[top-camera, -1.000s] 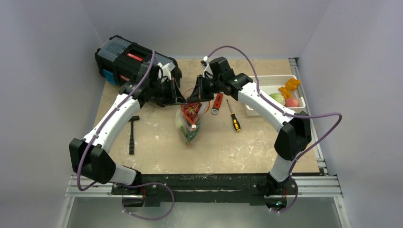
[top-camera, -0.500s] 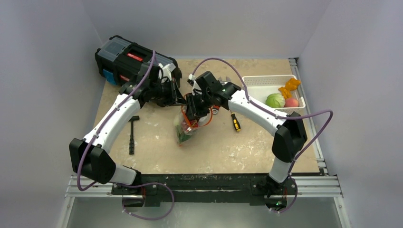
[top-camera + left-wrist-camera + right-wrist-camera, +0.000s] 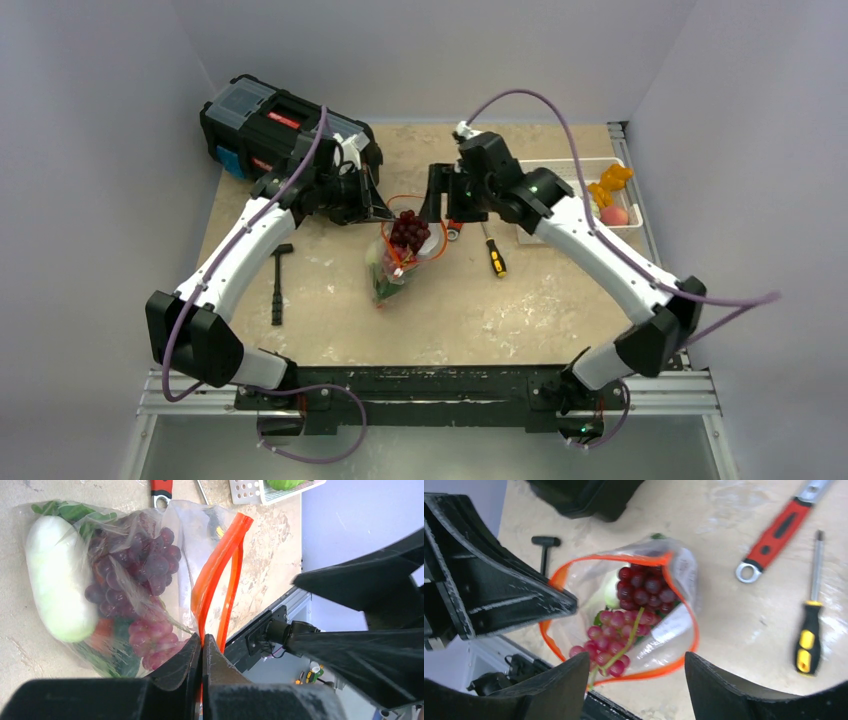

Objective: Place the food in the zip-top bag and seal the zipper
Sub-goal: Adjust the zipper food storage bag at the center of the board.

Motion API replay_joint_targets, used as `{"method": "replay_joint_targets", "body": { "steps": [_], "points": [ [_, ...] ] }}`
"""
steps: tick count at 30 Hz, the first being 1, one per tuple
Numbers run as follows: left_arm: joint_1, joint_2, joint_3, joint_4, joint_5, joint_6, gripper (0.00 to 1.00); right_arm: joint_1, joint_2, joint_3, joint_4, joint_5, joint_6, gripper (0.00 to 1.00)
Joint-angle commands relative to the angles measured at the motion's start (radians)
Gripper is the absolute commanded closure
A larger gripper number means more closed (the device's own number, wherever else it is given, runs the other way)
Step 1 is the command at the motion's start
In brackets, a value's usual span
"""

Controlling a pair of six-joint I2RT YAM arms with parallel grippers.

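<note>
From above, the zip-top bag lies mid-table between the two arms, its open mouth turned toward the far side and a dark grape bunch sitting in that mouth. The left gripper meets the mouth's left rim; the right gripper hangs just beside the mouth on the other side. A red-handled wrench and a yellow-black screwdriver lie just right of the bag, and a white basket at the far right holds an orange piece and a pink-red fruit. In the left wrist view the left pincer's tips are pressed flat together on the zipper, whose orange strip runs away from them in a narrow loop; through the clear plastic show a white radish, the grapes beside it and leafy greens at the bag's far end. In the right wrist view the right pincer stands wide with nothing between its fingers; the bag's mouth gapes below, ringed by the orange strip, with the grapes lying on top of the other food, and the wrench and screwdriver lie off to one side, clear of the bag
</note>
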Motion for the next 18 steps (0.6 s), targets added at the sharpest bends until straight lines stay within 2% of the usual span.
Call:
{"method": "replay_joint_targets", "body": {
  "steps": [1,4,6,12,14,18],
  "points": [
    [0.001,-0.009,0.015,0.033,0.015,-0.003,1.0,-0.034,-0.156,-0.188,0.039,0.122,0.149,0.3],
    [0.001,-0.011,0.014,0.033,0.017,-0.003,1.0,-0.042,-0.236,-0.325,0.152,0.127,0.211,0.27],
    [0.001,-0.009,0.014,0.033,0.016,-0.003,1.0,-0.042,-0.253,-0.397,0.232,0.06,0.269,0.26],
    [0.001,-0.008,0.015,0.032,0.02,-0.002,1.0,-0.029,-0.171,-0.468,0.397,-0.067,0.303,0.33],
    [0.001,-0.008,0.016,0.032,0.018,-0.001,1.0,-0.026,-0.145,-0.489,0.443,-0.094,0.325,0.38],
    [0.001,-0.017,0.021,0.025,0.007,0.007,1.0,-0.024,-0.133,-0.503,0.498,-0.133,0.334,0.57]
  ]
}}
